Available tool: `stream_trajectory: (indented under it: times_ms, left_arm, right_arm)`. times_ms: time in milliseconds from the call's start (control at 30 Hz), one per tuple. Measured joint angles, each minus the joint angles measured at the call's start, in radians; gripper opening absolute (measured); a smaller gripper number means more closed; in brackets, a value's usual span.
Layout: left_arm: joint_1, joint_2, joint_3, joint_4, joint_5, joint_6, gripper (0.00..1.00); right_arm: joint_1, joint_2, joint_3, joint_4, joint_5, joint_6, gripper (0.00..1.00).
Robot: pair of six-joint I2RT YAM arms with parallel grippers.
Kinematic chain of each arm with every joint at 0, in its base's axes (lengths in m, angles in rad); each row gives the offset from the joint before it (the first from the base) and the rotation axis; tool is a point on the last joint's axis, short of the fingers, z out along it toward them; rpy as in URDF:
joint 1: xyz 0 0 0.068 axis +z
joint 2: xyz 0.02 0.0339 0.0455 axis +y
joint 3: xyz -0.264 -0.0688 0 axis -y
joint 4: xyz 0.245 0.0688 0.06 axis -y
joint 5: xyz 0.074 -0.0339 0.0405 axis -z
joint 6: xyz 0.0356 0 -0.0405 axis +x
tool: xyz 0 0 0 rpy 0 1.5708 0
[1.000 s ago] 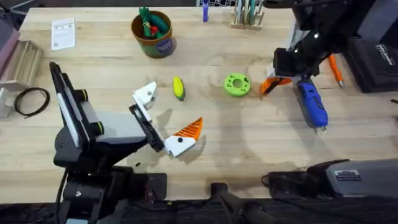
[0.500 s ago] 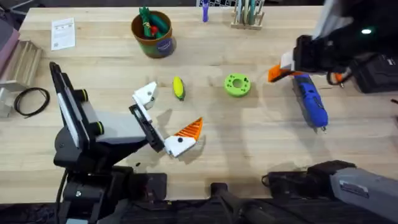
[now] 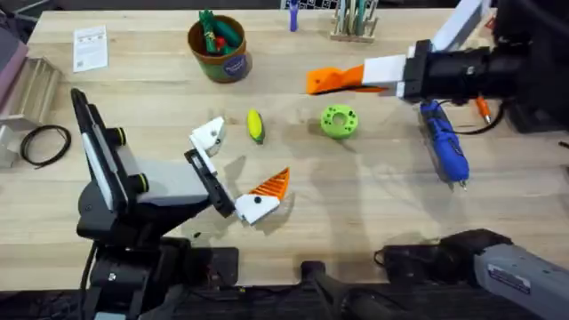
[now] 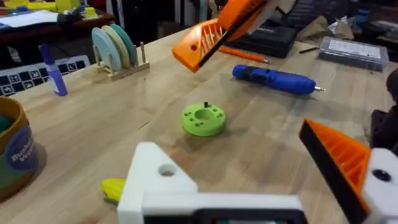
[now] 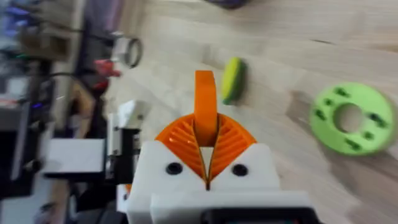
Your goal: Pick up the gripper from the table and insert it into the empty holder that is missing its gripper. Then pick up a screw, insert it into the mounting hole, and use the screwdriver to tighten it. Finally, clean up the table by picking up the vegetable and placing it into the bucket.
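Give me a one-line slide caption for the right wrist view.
Right gripper pinching the loose orange gripper above the table.

On my counter [image 3: 356, 213] a green holed disc [image 3: 339, 121] lies flat near the middle. A white paper card [image 3: 90, 47] sits at the far left, with a coiled black cable [image 3: 44, 144] nearer me (beside a wooden crate). A wooden rack [image 3: 353, 22] stands at the far edge, holding pale discs.

Looks like robotics lab/workshop. Pale wood workbench [image 3: 356, 222], coiled black cable [image 3: 44, 142] at left edge, printed checker sheet [image 4: 37, 65] upper left, cluttered desks behind.
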State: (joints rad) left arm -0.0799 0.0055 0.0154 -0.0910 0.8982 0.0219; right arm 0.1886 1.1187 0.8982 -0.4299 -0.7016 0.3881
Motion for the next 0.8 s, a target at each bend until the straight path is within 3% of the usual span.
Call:
stream_trajectory:
  times_ms: [167,333,800]
  left_arm:
    - [0.000,0.000,0.000,0.000,0.000,0.000,0.986]
    - [0.000,0.000,0.000,0.000,0.000,0.000,0.986]
    - [0.000,0.000,0.000,0.000,0.000,0.000,0.986]
  right_arm:
    - [0.000,0.001,-0.122,0.242,-0.202,0.107,0.009]
    - [0.000,0.029,-0.203,0.370,-0.350,0.224,0.009]
    - [0.000,0.343,-0.214,0.648,-0.729,0.310,0.009]
